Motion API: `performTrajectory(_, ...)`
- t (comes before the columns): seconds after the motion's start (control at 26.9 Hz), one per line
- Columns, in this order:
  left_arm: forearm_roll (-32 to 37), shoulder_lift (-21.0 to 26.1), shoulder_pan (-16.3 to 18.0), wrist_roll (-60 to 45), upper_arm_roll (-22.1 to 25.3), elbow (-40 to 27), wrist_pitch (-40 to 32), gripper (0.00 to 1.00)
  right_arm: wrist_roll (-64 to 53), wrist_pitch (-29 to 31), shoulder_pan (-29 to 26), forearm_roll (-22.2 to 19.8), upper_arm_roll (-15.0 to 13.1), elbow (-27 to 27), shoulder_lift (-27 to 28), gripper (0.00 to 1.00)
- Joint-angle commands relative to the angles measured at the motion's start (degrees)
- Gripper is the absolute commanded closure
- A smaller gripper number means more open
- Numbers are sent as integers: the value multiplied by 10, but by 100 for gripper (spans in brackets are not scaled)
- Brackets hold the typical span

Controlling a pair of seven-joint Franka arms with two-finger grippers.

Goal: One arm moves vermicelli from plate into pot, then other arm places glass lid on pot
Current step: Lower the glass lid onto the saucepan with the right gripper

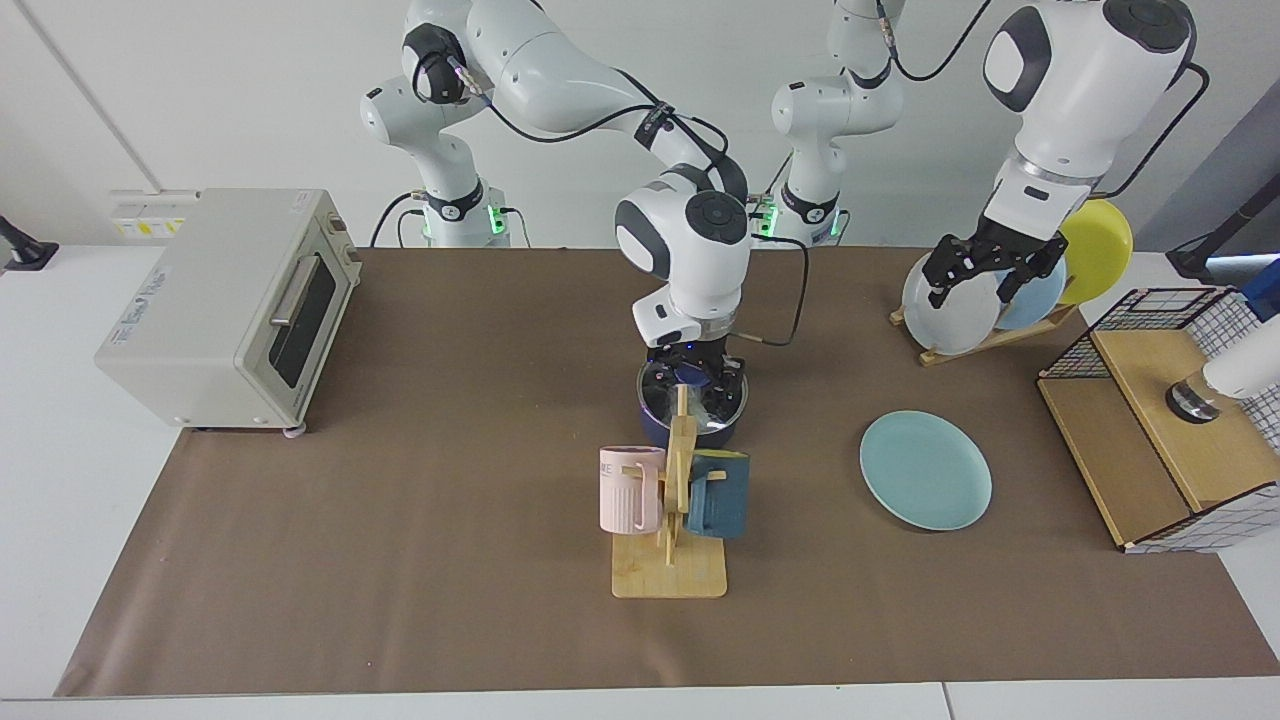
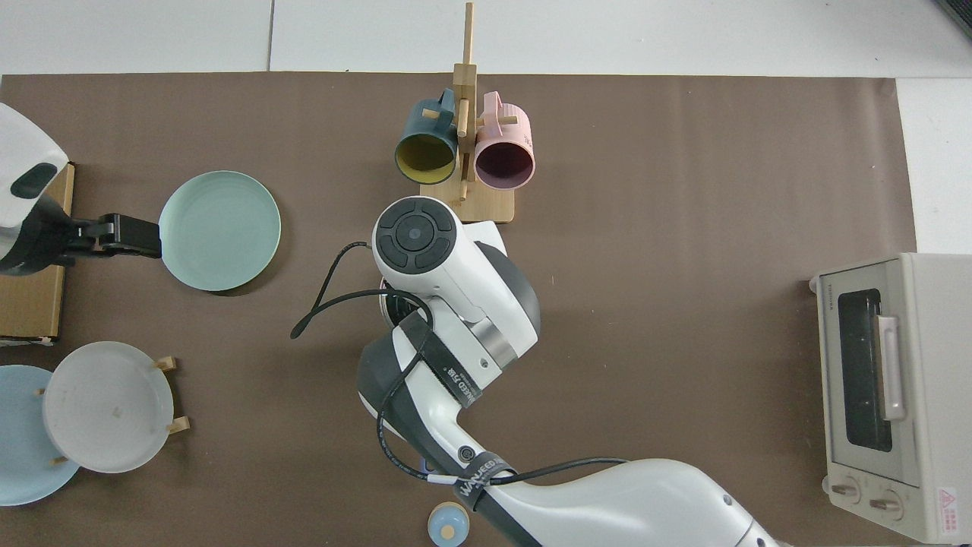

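**Facing and top views of the bench (image 1: 450, 520).**

The right arm reaches from its base to the middle of the bench. It points straight down over the pot (image 1: 660, 425). The right hand (image 1: 690, 372), which shows a small blue light, sits at the blue knob of the glass lid (image 1: 700, 405). Whether it grips the knob cannot be told.

The lid lies level on the pot's rim with its knob pointing up. Pale threads of vermicelli (image 1: 722, 412) show through the glass on the side towards the teal plate.

The pot stands upright just behind the wooden mug rack (image 1: 668, 560), which hides its front. In the top view the arm covers nearly all of the pot, leaving only a sliver of rim (image 2: 386, 302). The pot's handle is hidden in both views, so its long axis cannot be given.

The plate (image 1: 926, 470) lies flat on the bench, well apart from the pot, with nothing on it.

The left arm waits. The left hand (image 1: 972, 288) hangs above the bench in front of the rack of standing plates (image 1: 950, 300). It is spread wide and holds nothing. In the top view this hand (image 2: 148, 237) lies lengthwise towards the teal plate (image 2: 219, 230), with its tips just beside the plate's rim.

A toaster oven (image 1: 230, 305) stands at the far end of the bench from the plate.
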Motion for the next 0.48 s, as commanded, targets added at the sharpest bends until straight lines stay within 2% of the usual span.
performTrajectory(0.0,-6,-10,9,6,-6,-5,-3,0,-6,7,-7,0,3,-23,-8,0)
performTrajectory(0.45,-6,-10,9,6,-7,-5,-3,0,-17,-33,-7,-1,0,2,-29,0)
